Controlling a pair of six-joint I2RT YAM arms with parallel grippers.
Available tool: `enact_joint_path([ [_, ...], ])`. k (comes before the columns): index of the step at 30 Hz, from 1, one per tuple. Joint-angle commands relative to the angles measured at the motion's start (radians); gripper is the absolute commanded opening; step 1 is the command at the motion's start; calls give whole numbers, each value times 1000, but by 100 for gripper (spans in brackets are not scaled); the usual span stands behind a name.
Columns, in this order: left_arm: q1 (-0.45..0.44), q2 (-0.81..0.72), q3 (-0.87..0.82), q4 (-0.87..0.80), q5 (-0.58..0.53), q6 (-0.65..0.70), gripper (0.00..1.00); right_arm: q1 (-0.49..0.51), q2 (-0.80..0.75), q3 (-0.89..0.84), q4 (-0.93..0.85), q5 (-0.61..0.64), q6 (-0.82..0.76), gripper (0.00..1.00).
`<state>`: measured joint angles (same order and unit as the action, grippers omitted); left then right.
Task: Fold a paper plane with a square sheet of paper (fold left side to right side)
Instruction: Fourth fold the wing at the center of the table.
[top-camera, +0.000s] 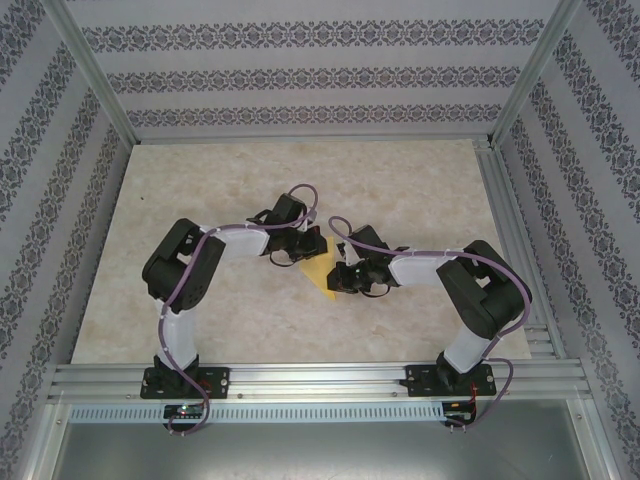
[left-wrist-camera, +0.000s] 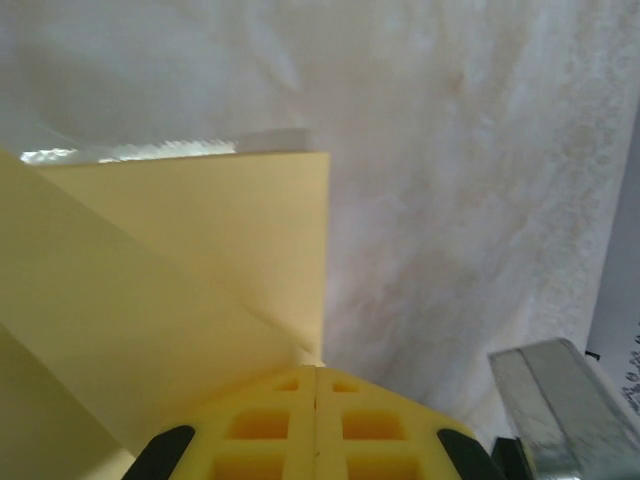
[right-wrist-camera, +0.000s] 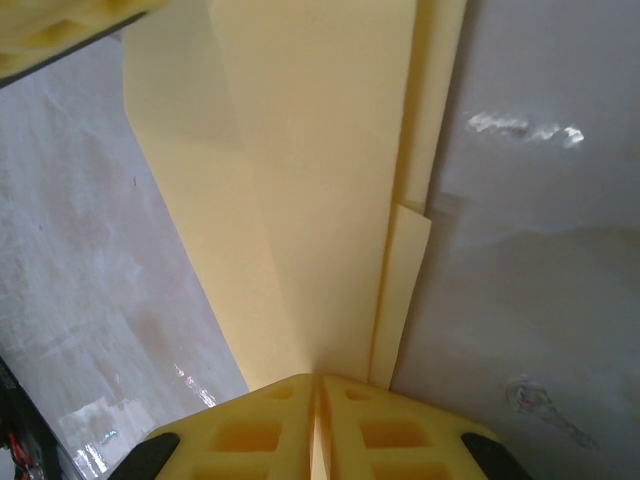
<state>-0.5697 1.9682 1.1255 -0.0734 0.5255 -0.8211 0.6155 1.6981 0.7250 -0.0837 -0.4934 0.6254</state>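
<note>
paper plane (right-wrist-camera: 300, 200): thin matt paper | table (left-wrist-camera: 480, 150): smooth, faintly glossy | rail (left-wrist-camera: 560, 400): brushed metal

The paper plane (top-camera: 318, 272) lies in the middle of the counter (top-camera: 200, 180), between the two arms. The left gripper (top-camera: 299, 251) sits on its far left edge. The right gripper (top-camera: 340, 278) sits on its near right edge.

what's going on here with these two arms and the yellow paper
Two robot arms meet in the middle of the table, both working on one folded yellow paper. The left end effector is shut on one part of it and the right end effector is shut on another, so both pinch it at once. Creases and overlapping layers show in the wrist views. It looks partway folded, not yet a finished plane.
</note>
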Motion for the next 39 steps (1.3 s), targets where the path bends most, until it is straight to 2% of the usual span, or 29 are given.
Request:
enact_joint_path([
  [1, 3, 25, 21, 4, -38, 22, 7, 11, 49, -10, -76, 107, -26, 12],
  [8, 4, 64, -4, 58, -43, 5, 6, 12, 28, -11, -54, 99, -21, 13],
  [17, 4, 69, -23, 54, -64, 16, 6, 17, -101, 33, -43, 61, 38, 12],
  [28, 3, 76, -21, 48, -63, 21, 5, 37, 23, 72, -12, 52, 47, 12],
  [39, 4, 84, -12, 24, -81, 31, 4, 39, 4, 5, -93, 64, 10, 12],
])
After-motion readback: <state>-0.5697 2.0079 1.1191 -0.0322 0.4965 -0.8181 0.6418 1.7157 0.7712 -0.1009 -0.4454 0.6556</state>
